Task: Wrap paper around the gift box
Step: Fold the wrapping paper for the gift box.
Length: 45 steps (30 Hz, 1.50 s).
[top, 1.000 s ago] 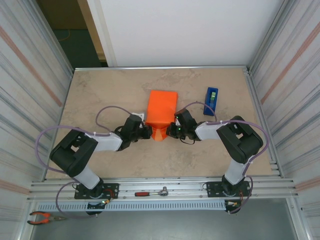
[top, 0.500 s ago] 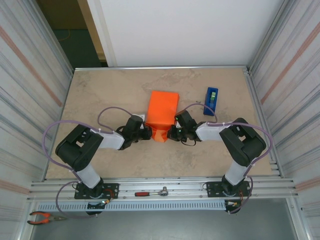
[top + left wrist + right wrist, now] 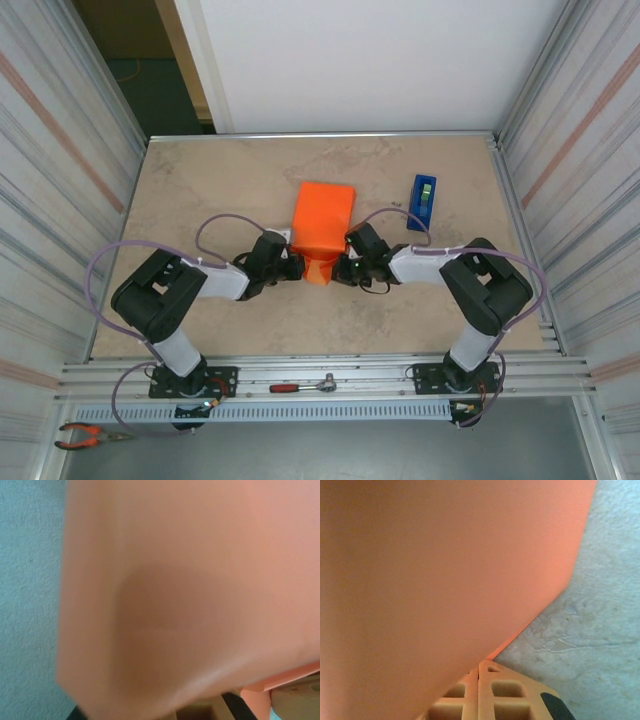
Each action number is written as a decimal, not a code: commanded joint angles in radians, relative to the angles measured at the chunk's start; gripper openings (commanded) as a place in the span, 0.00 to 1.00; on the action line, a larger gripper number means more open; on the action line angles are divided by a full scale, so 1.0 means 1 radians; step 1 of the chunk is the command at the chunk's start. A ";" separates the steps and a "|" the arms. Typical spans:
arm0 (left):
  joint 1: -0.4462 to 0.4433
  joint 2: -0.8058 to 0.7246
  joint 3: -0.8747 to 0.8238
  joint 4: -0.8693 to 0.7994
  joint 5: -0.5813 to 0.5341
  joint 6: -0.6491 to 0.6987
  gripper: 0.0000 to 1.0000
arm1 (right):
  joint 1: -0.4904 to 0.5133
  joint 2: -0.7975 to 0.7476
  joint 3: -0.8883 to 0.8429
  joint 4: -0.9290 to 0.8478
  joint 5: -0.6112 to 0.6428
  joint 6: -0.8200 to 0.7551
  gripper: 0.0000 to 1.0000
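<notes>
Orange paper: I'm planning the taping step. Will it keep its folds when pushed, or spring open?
Likely thin and pliable: the paper forms a sharp-edged boxy shape. Its near flap tapers to a crease, so folds probably hold, though it may lift.

No writing, label, brand or number is legible. The upright blue plastic tape dispenser (image 3: 423, 201), beyond and right of the right gripper (image 3: 338, 269), bears a greenish mark too small to read.

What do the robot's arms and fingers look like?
The left arm and right arm match. Each has chunky black joints, a pale grey link between them and a looping lilac cable. The right gripper has orange plastic fingers with squarish cut-outs.
</notes>
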 commanded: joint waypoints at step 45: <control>0.091 -0.163 0.155 -0.272 0.003 -0.019 0.45 | -0.193 -0.031 0.014 -0.010 -0.078 -0.139 0.00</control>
